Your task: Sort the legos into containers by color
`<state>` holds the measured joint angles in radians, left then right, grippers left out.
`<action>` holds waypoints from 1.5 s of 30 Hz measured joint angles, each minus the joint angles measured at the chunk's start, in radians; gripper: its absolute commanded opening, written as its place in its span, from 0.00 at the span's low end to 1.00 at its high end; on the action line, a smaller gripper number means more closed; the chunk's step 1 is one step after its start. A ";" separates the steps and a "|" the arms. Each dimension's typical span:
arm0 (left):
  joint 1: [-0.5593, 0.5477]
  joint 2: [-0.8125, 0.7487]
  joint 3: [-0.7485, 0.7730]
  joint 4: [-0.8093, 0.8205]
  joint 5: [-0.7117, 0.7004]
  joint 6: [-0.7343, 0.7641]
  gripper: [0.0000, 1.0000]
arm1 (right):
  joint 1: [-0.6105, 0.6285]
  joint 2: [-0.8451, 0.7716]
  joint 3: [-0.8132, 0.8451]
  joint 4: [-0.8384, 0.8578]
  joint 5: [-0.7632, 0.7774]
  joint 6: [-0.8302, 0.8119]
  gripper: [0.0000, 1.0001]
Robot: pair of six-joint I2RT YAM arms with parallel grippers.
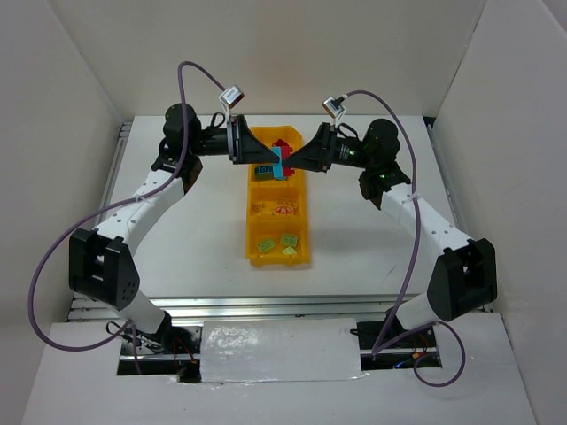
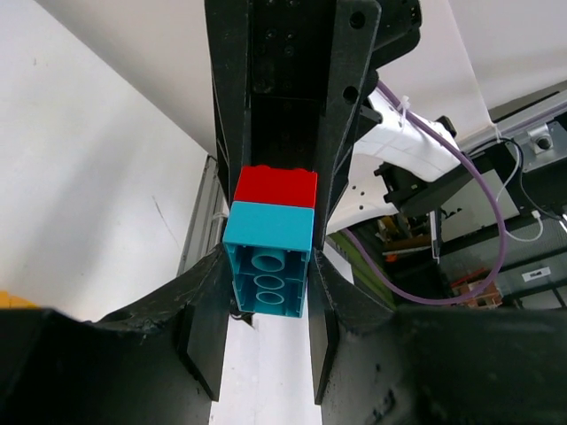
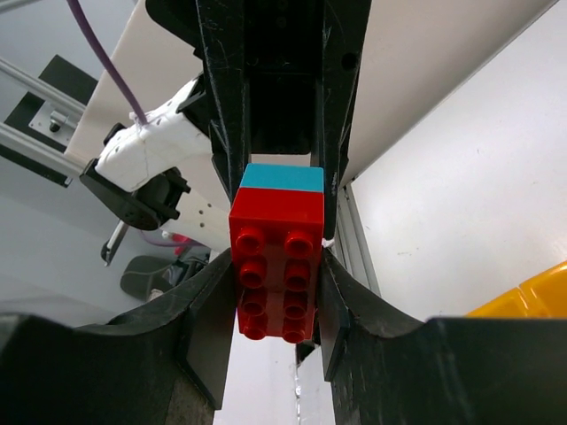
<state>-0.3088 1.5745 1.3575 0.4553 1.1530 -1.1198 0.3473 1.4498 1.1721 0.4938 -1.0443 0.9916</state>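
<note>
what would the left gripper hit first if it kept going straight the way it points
The left gripper, shut on the teal brick, faces the right gripper. The red brick joined to the teal one comes first, then the right gripper's fingers holding it.

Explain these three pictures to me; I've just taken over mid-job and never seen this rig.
Two robot arms are bolted at the near edge of a white table. The wide picture looks down from above and behind them: left arm on the left, right arm on the right. The other two come from a camera on each wrist. On the table lies a yellow-orange bin with compartments; light green legos sit in the nearest. Above it the arms meet: the left gripper is shut on a teal-blue lego, the right gripper on the red lego stuck to it.
</note>
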 measured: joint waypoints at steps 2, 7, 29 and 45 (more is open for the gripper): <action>0.001 0.000 0.010 -0.048 -0.008 0.049 0.00 | -0.012 0.000 0.000 -0.021 0.000 -0.026 0.00; 0.008 0.000 0.052 -0.229 -0.060 0.190 0.00 | -0.055 0.000 -0.003 -0.087 -0.008 -0.109 0.00; 0.011 0.391 0.318 -0.679 -0.838 0.645 0.00 | -0.156 0.227 0.251 -0.521 0.433 -0.296 0.00; -0.044 0.530 0.321 -0.675 -0.971 0.678 1.00 | -0.156 0.379 0.321 -0.435 0.412 -0.161 0.02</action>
<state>-0.3527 2.1048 1.6787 -0.2195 0.1818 -0.4423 0.1917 1.8290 1.4933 0.0593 -0.6319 0.8303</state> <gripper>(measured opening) 0.750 0.440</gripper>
